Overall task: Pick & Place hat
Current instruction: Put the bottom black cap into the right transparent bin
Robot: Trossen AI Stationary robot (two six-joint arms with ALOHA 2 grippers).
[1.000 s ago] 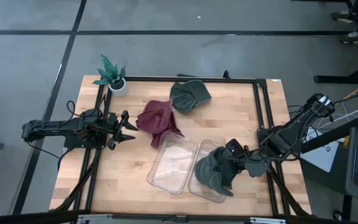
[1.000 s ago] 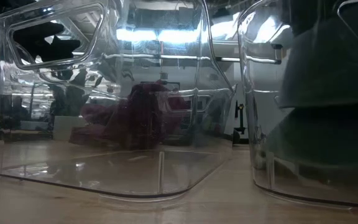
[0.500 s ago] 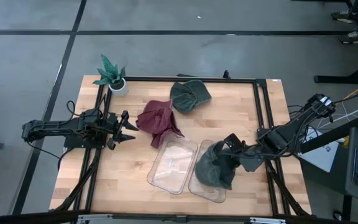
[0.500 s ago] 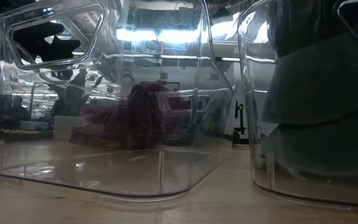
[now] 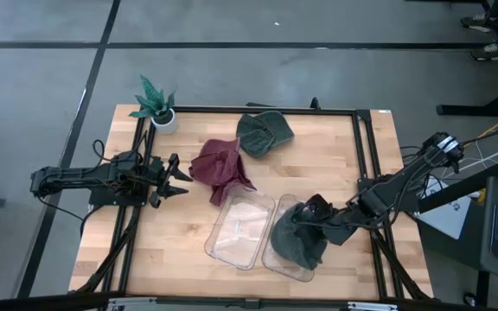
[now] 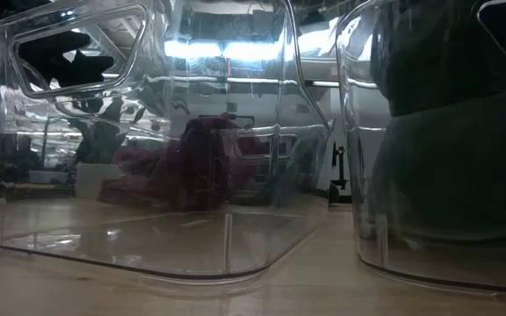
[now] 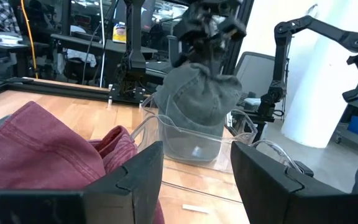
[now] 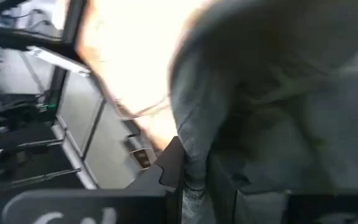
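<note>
right gripper point(image 5: 311, 213) pinches grey hat point(image 5: 296, 237) over bin point(image 5: 277, 256)

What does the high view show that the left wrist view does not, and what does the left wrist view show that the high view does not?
Only the high view shows the potted plant, the second green hat lying on the table, and the left tool, open and waiting beside the red hat. Only the left wrist view shows the room behind the table and the dark green hat from the side, hanging into the right bin. Both show the red hat, the dark green hat, the right bin and the right tool shut on that hat.
</note>
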